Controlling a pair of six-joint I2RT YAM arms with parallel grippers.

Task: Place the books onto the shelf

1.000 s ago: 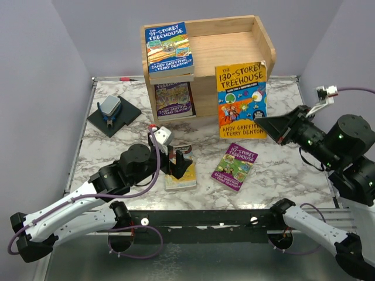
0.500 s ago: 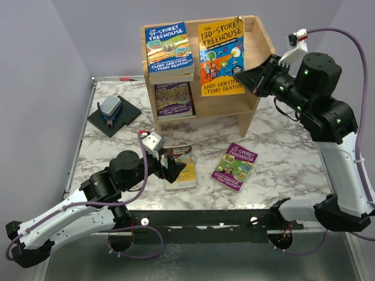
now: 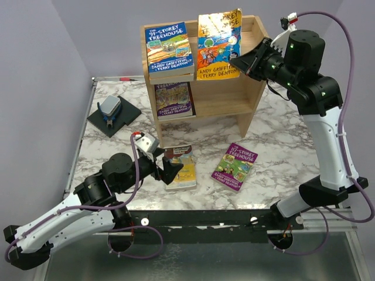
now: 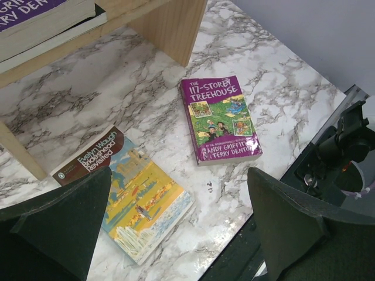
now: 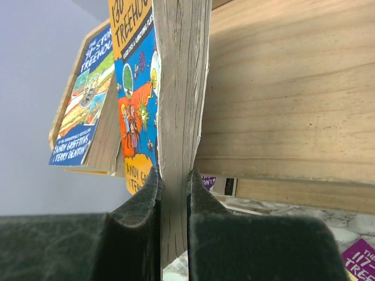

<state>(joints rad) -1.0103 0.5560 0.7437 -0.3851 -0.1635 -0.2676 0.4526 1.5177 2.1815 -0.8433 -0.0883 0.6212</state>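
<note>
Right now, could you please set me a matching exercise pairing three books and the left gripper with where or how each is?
Things
1. 91-Storey book
2. 130-Storey book
3. 117-Storey book
4. left gripper

States
A. flat on the table
B. open, by the Waugh paperback
C. clamped in the right gripper
D. lying on the shelf top

Pairs: 1-D, 2-C, 3-A, 4-B

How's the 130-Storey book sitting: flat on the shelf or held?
Held, tilted over the shelf: right gripper pinches the 130-Storey book by its pages.
</note>
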